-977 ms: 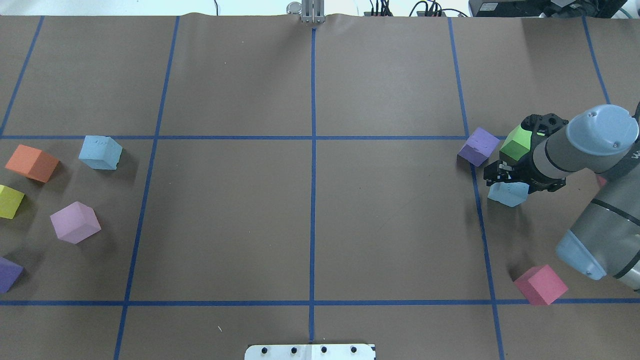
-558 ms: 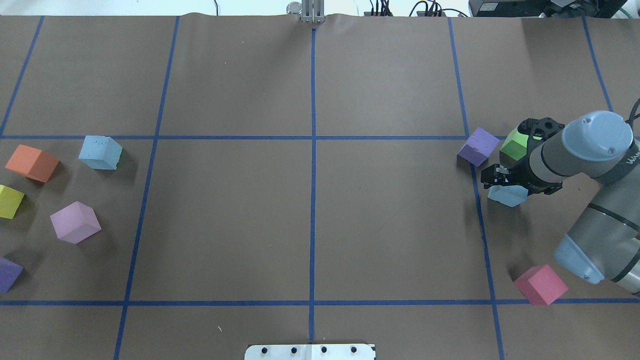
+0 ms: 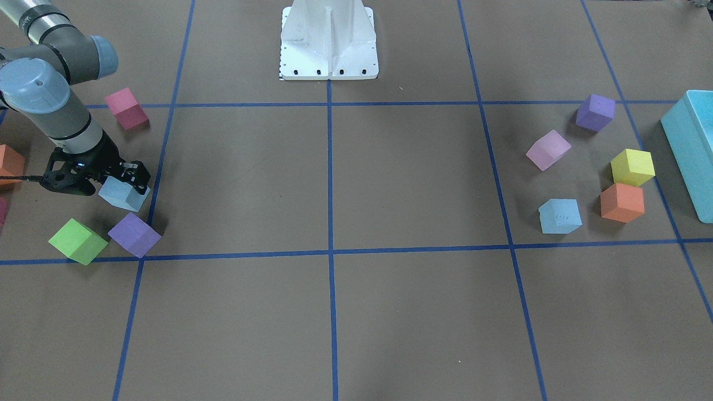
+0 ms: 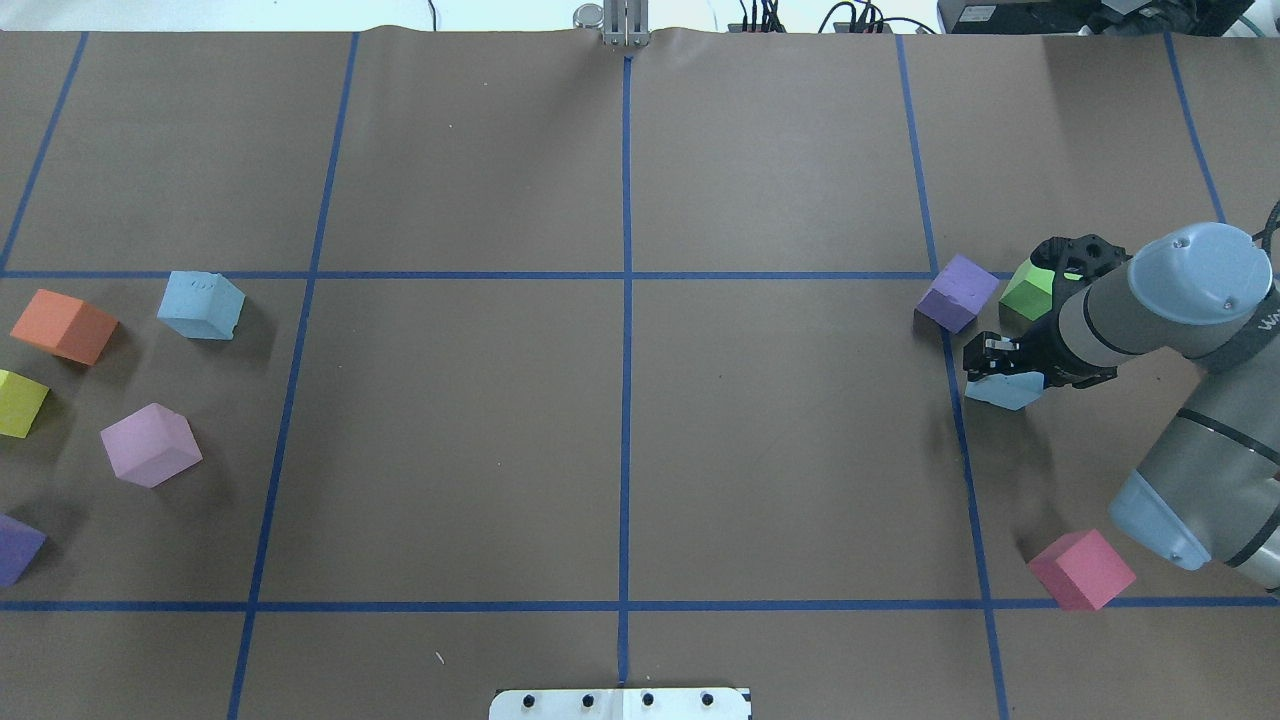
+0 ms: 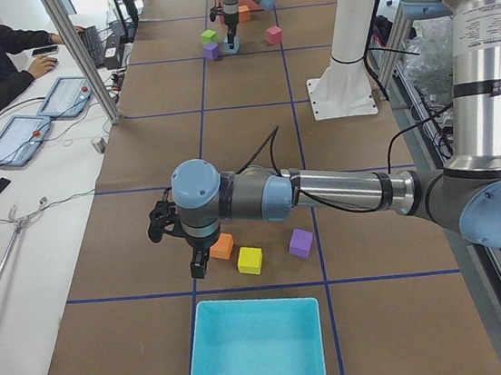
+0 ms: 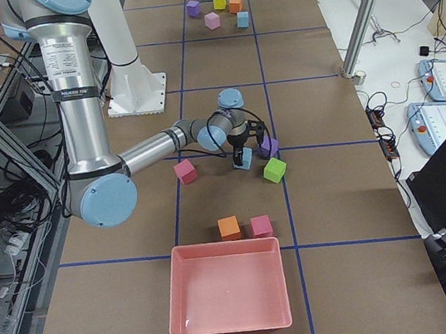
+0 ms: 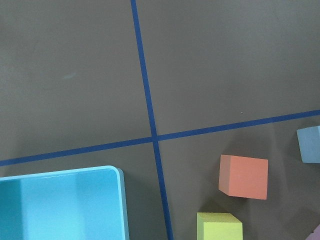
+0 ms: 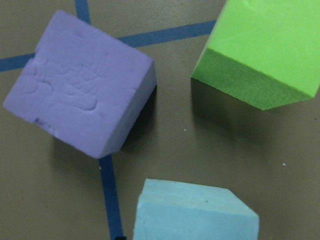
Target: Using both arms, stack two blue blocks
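One blue block [image 4: 1003,392] lies at the right of the table, between a violet cube and a pink-red cube. My right gripper [image 4: 1000,366] stands straight over it with its fingers down on either side, closing on it; the block sits at table level [image 3: 123,196]. In the right wrist view the block [image 8: 195,212] fills the bottom edge. The other blue block [image 4: 200,305] lies free at the far left [image 3: 560,216]. My left gripper [image 5: 198,269] shows only in the exterior left view, above the orange cube; I cannot tell whether it is open or shut.
A violet cube [image 4: 958,292] and a green cube [image 4: 1030,290] lie just beyond the right gripper, and a pink-red cube [image 4: 1082,570] nearer the robot. Orange [image 4: 64,326], yellow [image 4: 20,403], lilac [image 4: 150,445] and purple [image 4: 18,548] cubes lie by the left block. A turquoise bin [image 3: 690,150] is at the left end and a pink bin [image 6: 228,288] at the right end.
My right gripper has stayed low over the blue block and begun to close on it. The block has shifted slightly to the left.
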Controlling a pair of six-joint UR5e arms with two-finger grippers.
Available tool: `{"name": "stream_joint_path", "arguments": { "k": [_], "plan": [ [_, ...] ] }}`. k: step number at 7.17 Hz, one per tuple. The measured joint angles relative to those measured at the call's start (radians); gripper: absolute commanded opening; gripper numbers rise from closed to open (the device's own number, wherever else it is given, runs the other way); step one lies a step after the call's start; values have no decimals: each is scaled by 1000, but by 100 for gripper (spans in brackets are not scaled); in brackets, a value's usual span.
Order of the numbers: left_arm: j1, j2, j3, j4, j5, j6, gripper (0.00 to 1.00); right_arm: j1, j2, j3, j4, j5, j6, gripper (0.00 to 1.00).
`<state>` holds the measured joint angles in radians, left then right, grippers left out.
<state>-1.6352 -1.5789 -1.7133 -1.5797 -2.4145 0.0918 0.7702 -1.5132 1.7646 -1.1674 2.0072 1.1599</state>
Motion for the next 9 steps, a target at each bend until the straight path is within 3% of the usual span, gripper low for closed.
{"name": "stream_joint_path", "arguments": {
  "k": [6, 9],
  "plan": [
    [0, -1, -5, 0, 0, 0, 100, 42, -15, 90, -9, 55, -9, 57],
    [63, -2, -62, 2, 1, -183, 100, -7, 44, 116, -23, 56, -10, 57]
  ]
}}
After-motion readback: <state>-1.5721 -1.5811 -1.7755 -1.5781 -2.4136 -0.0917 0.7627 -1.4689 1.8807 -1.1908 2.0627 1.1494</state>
